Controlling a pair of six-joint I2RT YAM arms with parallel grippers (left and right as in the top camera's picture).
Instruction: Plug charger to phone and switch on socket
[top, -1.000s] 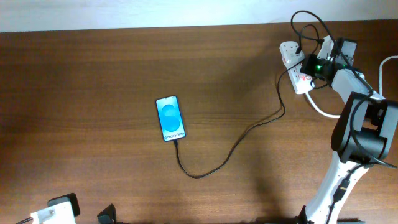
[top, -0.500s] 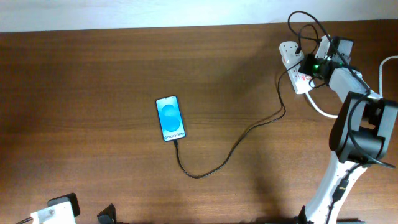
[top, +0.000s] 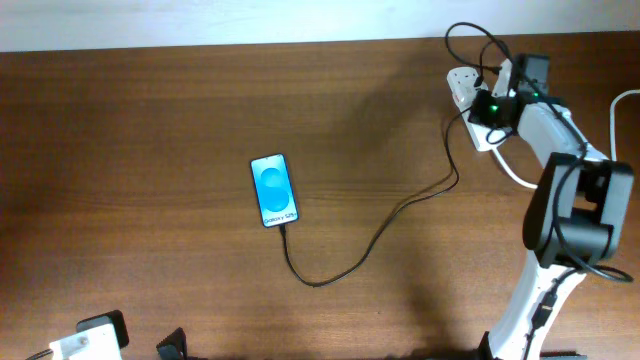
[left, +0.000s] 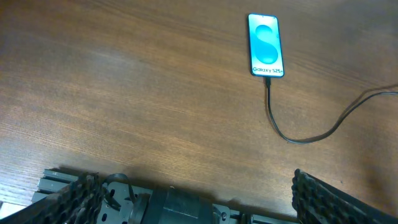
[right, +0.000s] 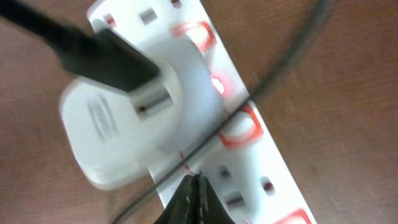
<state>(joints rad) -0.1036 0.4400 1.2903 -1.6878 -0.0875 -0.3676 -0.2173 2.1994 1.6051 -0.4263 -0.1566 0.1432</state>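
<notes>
Tabletop from above: a slim, black-edged phone (top: 273, 190) with a bright blue screen lies face up near the middle of the dark brown wooden table (top: 150, 150). The thin black cable of the charger (top: 380, 235) meets its lower edge, loops, and runs to the far right corner. There a small white elongated plastic socket (top: 462, 82) sits under the right claw (top: 488, 110), whose state is too small to tell from above. The left wrist camera shows the phone (left: 266, 45) and charger (left: 292, 138) well away from the left claw (left: 196, 186). That claw is released, its ribbed black fingers (left: 74, 190) spread wide and holding nothing. From the right wrist, the socket (right: 249, 155) fills the frame, carrying a rounded white adapter (right: 118, 124) with a black plug in it. A small red glow (right: 217, 83) beside the adapter suggests that outlet is probably live. The right claw (right: 194, 196) is clenched to a single dark point just over the strip, gripping nothing. The charger (right: 273, 68) crosses the strip diagonally beside a red-outlined rocker switch (right: 239, 130), so a poke could catch the cable and tug the connector out of the phone. A press on the lit outlet's switch could turn it off, and an off-centre push could slide the light strip.
</notes>
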